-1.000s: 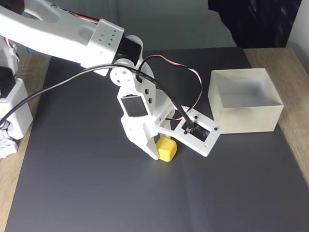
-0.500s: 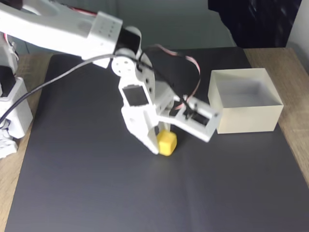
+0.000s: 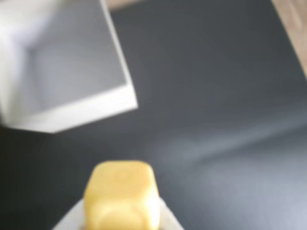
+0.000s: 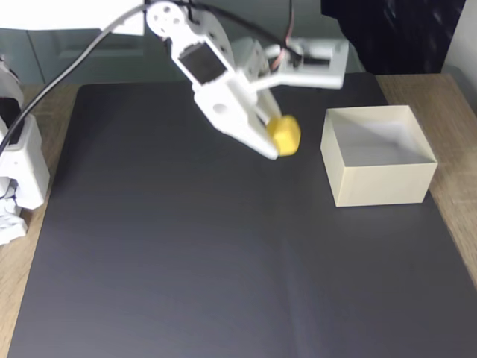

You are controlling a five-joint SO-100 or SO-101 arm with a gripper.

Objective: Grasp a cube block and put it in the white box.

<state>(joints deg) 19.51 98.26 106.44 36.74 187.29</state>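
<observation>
My gripper [image 4: 277, 136] is shut on the small yellow cube block [image 4: 285, 135] and holds it in the air, well above the black mat. In the fixed view the cube hangs just left of the white box [image 4: 378, 181], level with its near-left wall. The wrist view is blurred: the cube block [image 3: 122, 195] fills the bottom centre between the white fingers [image 3: 165, 218], and the white box [image 3: 81, 109] lies at the upper left, its pale inside open.
A black mat [image 4: 186, 261] covers most of the wooden table [image 4: 455, 134]. The arm's white base [image 4: 19, 179] stands at the left edge. A black cable [image 4: 67, 71] loops from the arm towards the base.
The gripper has lifted the cube off the mat and carried it up and to the right, towards the box. The arm has risen and stretched further back.
</observation>
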